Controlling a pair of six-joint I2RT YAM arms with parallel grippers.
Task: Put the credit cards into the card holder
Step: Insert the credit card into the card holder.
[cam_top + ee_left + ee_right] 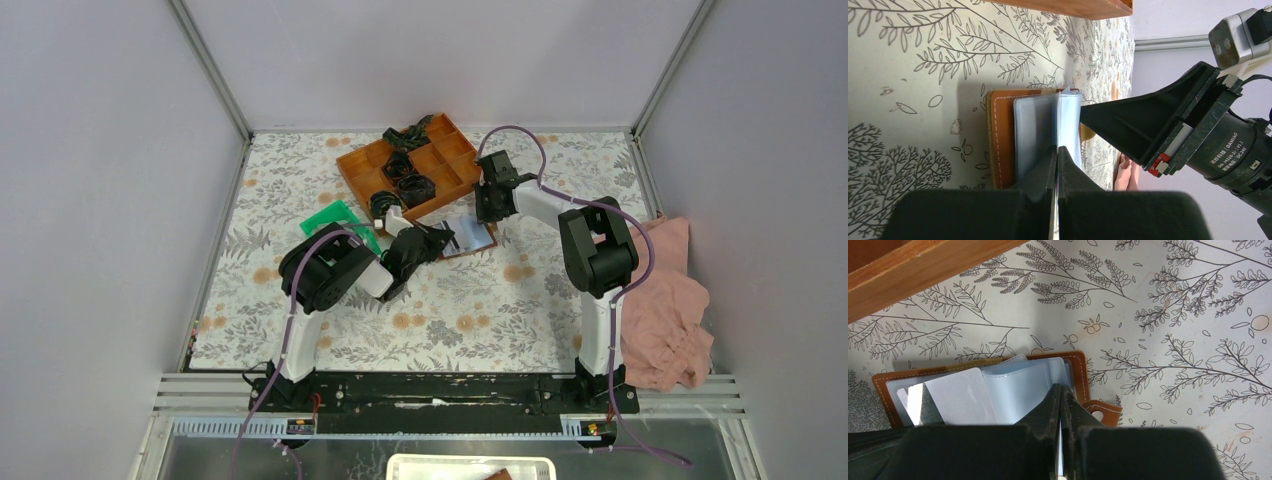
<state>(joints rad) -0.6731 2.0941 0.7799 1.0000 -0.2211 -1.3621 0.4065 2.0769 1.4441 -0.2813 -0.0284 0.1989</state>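
Note:
The brown card holder [475, 240] lies open on the floral table between my two grippers, its clear sleeves [1033, 130] facing up. My left gripper [1057, 150] is shut on a credit card, seen edge-on as a thin pale strip between the jaws. In the right wrist view that pale grey credit card [960, 397] lies over the holder's left sleeves, partly in among them. My right gripper [1060, 387] is shut on the edge of one clear sleeve of the card holder [1079, 370], beside the snap tab [1103, 412]. Its black fingers [1108, 117] meet the raised sleeve in the left wrist view.
The orange compartment tray [415, 165] with black coiled items stands just behind the card holder; its wooden wall [923, 265] is close above my right gripper. A green tray [335, 218] lies to the left. A pink cloth [665, 300] hangs over the table's right edge.

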